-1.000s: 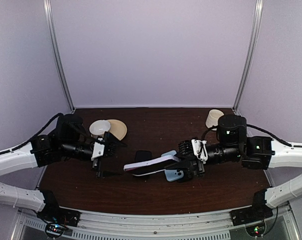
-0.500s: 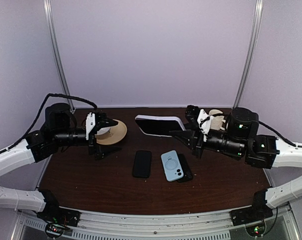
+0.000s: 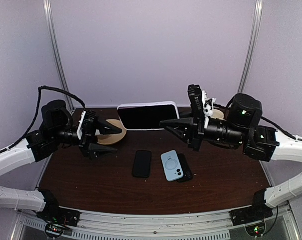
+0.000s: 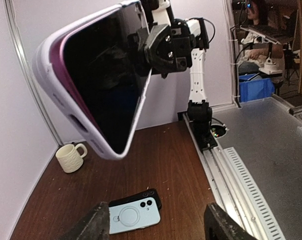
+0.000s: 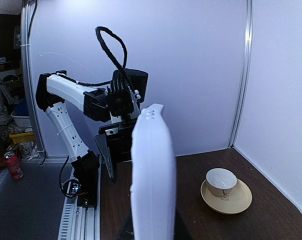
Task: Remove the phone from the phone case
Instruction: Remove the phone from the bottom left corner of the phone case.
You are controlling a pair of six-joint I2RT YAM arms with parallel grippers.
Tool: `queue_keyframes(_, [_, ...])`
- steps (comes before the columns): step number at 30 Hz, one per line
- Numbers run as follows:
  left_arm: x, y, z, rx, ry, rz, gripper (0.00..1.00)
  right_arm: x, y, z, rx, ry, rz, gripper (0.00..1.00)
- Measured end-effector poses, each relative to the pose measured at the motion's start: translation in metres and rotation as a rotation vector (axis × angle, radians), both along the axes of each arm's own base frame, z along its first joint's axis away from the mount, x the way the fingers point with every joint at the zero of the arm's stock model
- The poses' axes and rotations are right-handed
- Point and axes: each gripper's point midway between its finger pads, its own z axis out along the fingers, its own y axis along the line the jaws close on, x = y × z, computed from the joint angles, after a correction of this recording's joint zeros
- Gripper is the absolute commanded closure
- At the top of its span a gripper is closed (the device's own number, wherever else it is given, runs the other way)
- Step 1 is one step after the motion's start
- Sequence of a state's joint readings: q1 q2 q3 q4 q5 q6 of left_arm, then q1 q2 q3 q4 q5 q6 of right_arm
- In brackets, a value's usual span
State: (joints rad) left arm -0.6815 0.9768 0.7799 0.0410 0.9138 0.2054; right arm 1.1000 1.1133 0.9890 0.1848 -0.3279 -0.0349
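From above, the right hand is clamped tight on one end of the phone, which sits in its white case high over the tabletop; the left hand gapes wide near the other end, holding nothing. Left wrist view: its fingers are spread beneath the tilted phone. Right wrist view: the case is edge-on, dead centre.

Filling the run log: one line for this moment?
right gripper: shut on cased phone, held in air | left gripper: open, not touching it | removal: not yet done
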Motion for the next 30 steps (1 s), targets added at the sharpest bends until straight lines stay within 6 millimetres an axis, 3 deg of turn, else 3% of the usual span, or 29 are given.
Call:
queue_keyframes(3, [-0.009, 0.000, 0.012, -0.047, 0.000, -0.054, 0.41, -0.008, 0.010, 0.003, 0.018, 0.038, 0.072, 1.00])
queue_keyframes(7, [-0.017, 0.000, 0.020, -0.074, 0.004, -0.102, 0.56, -0.015, 0.022, -0.003, 0.026, 0.100, 0.151, 1.00])
queue_keyframes(17, [-0.039, 0.004, 0.021, -0.078, 0.017, -0.235, 0.80, -0.025, 0.035, -0.013, 0.021, 0.178, 0.241, 1.00])
queue_keyframes(30, [-0.045, 0.006, 0.018, -0.069, 0.017, -0.277, 0.75, -0.034, 0.035, -0.012, 0.012, 0.157, 0.289, 1.00])
